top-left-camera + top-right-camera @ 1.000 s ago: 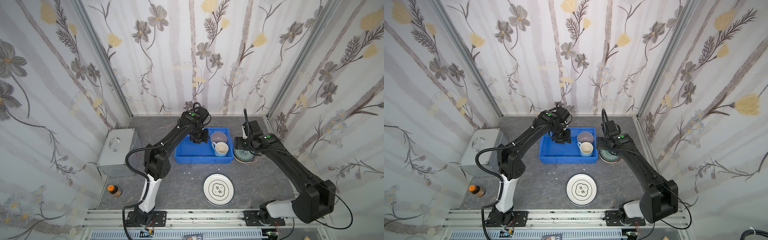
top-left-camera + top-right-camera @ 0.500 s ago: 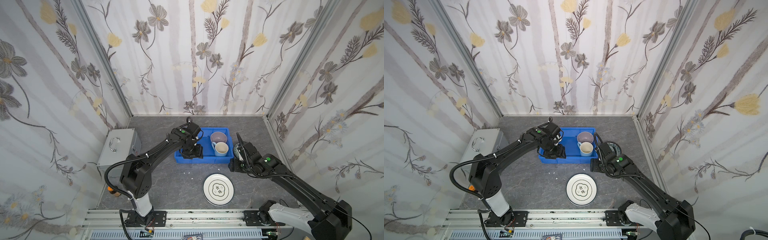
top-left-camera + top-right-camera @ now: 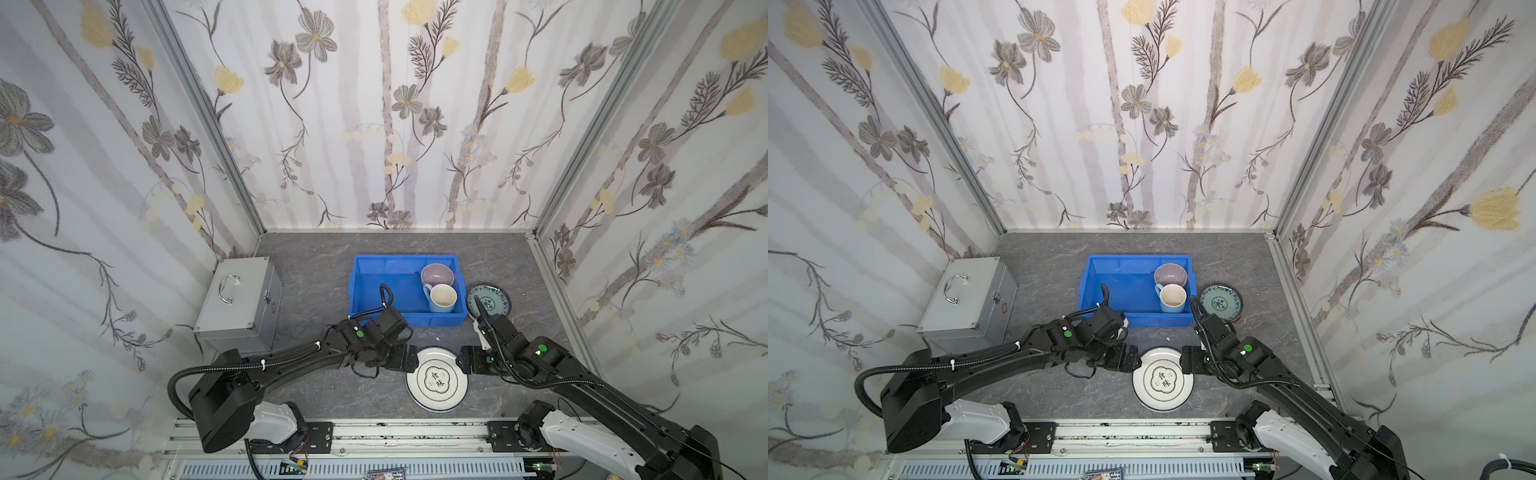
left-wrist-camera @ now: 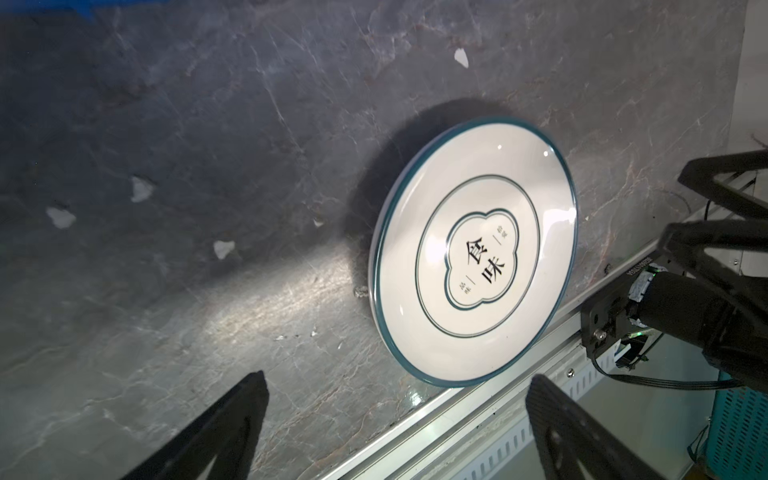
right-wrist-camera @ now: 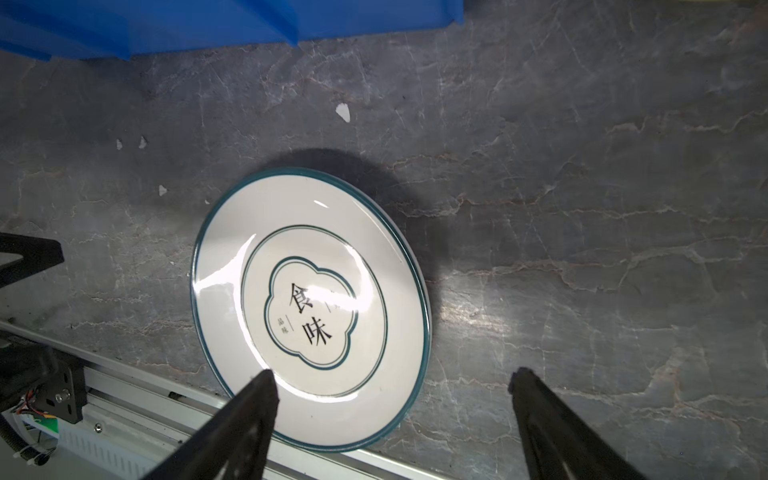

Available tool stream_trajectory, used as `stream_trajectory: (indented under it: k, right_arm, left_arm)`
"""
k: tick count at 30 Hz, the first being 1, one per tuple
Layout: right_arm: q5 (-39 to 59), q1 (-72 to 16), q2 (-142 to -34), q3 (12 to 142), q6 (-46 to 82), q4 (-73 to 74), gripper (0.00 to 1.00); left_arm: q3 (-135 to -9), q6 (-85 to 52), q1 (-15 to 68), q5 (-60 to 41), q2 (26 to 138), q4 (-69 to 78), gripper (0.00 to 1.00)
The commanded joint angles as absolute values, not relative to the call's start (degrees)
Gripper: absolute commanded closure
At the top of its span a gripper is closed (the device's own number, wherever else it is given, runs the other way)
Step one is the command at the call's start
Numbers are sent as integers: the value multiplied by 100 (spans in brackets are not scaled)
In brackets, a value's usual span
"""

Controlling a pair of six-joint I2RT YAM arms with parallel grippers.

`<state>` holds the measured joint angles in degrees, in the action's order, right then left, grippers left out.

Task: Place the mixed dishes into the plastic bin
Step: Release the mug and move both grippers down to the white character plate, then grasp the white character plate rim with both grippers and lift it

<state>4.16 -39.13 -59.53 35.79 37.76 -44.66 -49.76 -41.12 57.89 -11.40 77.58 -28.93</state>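
Left gripper [image 3: 409, 358] open and empty by the white plate [image 3: 437, 379] lying on the desk [image 3: 316, 266], blue bin [image 3: 370, 286] behind already holding lilac bowl [image 3: 437, 275] and mug [image 3: 442, 298], right gripper [image 3: 462, 360] open opposite, teal plate [image 3: 489, 300] outside: two plates left.

Floral wallpaper [image 3: 386, 124] — grey blooms, yellow buds — rises on three sides of a grey marbled floor [image 3: 316, 266].
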Motion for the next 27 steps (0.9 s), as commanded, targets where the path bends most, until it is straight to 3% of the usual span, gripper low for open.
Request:
stream_trajectory:
  k: [1, 3, 6, 9, 20, 22, 27]
  right_arm:
    - [502, -3964, -5767, 3302, 3994, -4297, 18]
    - [504, -3998, -5674, 3125, 4043, -4280, 29]
    - [561, -4029, -5451, 2944, 4102, -4185, 40]
    - [628, -4030, -5250, 2837, 4157, -4097, 45]
    - [852, -4067, -5173, 2558, 4263, -3951, 55]
    - [844, -4067, -5172, 2554, 4267, -3927, 57]
    - [896, -4073, -5279, 2563, 4248, -3827, 59]
  left_arm:
    - [-4631, -5037, 6243, -133, 7504, -2263, 0]
    - [-4455, -5310, 6513, 86, 7427, -2123, 0]
    - [-4369, -5542, 6787, 302, 7506, -2009, 11]
    - [-4416, -5633, 6987, 406, 7723, -1847, 17]
    - [-4605, -5757, 7185, 368, 8350, -1576, 20]
    - [-4581, -5748, 7185, 418, 8320, -1591, 25]
    - [-4543, -5761, 7176, 441, 8318, -1597, 50]
